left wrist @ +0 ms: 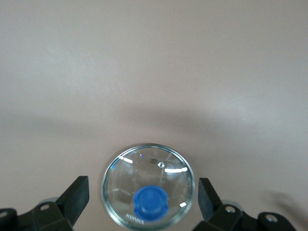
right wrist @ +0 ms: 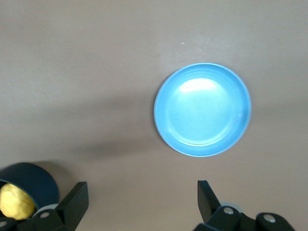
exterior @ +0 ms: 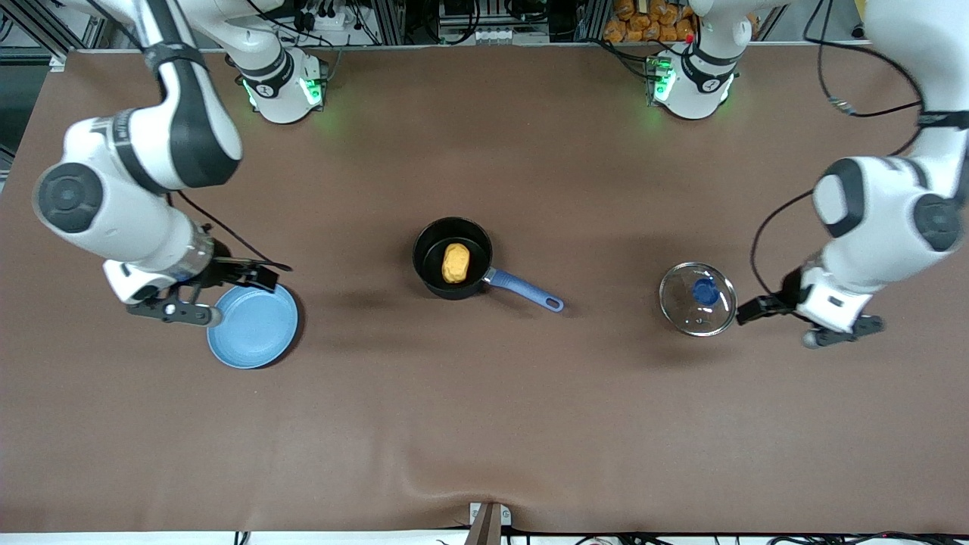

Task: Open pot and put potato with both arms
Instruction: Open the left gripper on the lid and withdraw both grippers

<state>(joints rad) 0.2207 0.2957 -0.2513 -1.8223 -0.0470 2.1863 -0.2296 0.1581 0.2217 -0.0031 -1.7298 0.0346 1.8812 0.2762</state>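
Note:
The black pot (exterior: 453, 257) with its blue handle (exterior: 526, 291) stands open at mid-table, and the yellow potato (exterior: 455, 263) lies inside it. The clear glass lid (exterior: 697, 298) with a blue knob (exterior: 705, 291) rests flat on the table toward the left arm's end. My left gripper (exterior: 825, 318) hangs open by the lid. In the left wrist view the lid (left wrist: 149, 192) shows below and between the spread fingers of the left gripper (left wrist: 143, 192), untouched. My right gripper (exterior: 163, 303) is open and empty beside the plate. In the right wrist view the right gripper (right wrist: 142, 190) frames bare table, with the pot (right wrist: 33, 180) and potato (right wrist: 17, 201) at the edge.
A flat light-blue plate (exterior: 253, 327) (right wrist: 202, 109) lies empty toward the right arm's end. The brown table cover (exterior: 484, 424) stretches bare between the pot and the front edge. Cables and equipment line the table edge by the arm bases.

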